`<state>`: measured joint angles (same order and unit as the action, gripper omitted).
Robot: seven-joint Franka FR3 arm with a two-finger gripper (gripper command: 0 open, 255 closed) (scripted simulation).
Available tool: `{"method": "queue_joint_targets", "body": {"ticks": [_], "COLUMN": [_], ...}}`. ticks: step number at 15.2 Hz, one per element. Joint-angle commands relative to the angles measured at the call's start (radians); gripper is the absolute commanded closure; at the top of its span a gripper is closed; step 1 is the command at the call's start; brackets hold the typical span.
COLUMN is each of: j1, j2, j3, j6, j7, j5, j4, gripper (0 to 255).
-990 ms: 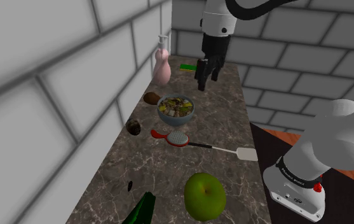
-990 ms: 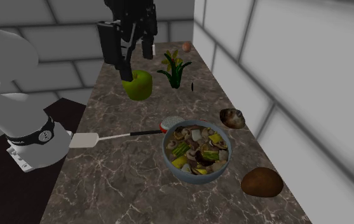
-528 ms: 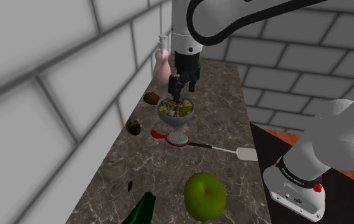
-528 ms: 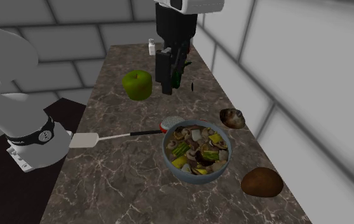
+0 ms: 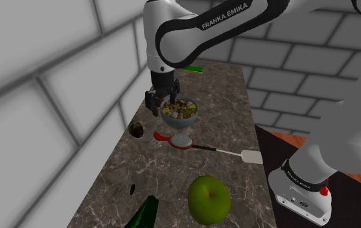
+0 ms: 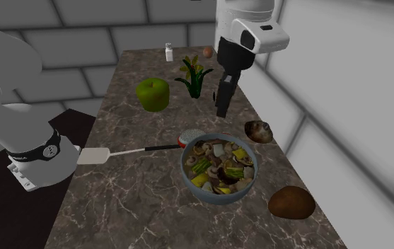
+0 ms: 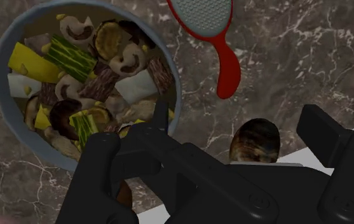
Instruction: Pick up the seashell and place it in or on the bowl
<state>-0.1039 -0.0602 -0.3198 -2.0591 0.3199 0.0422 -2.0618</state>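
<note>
Grey block walls [image 5: 56, 97] close in the scene along one long side and the far end. Against them runs the desk [image 6: 138, 205], a dark marbled stone top. The white Franka arm [image 5: 198, 29] arches over it from its stand and bends down toward the wall side.

The green apple [image 5: 208, 199] sits well apart from the work, toward the shoulder view's lower edge. The bowl [image 5: 179, 122] is grey-blue and heaped to the rim with chopped vegetables and mushrooms. A red-rimmed hairbrush [image 5: 181, 140] lies just beside it. A smooth brown lump [image 6: 291, 203] rests on the bowl's other side, close to the wall.

The hand [image 6: 223, 112] hangs over the strip of desk between bowl and wall. In the wrist view its black fingers [image 7: 99, 168] stand apart and hold nothing.

The seashell [image 7: 255, 140], small, mottled brown and cream, lies on the desk near the bowl but not touching it, by the foot of the wall. The wrist view shows it between the spread fingers, with neither finger on it.

By my reading none of the task is done yet. The shell is not grasped and not lifted. The hand seems lined up roughly over it, so what is left is the descent, the closing, the lift and a short carry. As the bowl is full, the shell would likely end up resting on top of the food.
</note>
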Motion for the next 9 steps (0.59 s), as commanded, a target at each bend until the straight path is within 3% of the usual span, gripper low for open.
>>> {"method": "queue_joint_targets", "body": {"ticks": [1,9], "j1": [-0.014,-0.104], "j2": [-0.090,-0.418], "j3": [-0.008,0.004], "j6": [-0.020,-0.021], "j7": [0.039,0.156], "j5": [-0.032,-0.140], "j4": [0.063,0.367], "gripper": [0,0]}}
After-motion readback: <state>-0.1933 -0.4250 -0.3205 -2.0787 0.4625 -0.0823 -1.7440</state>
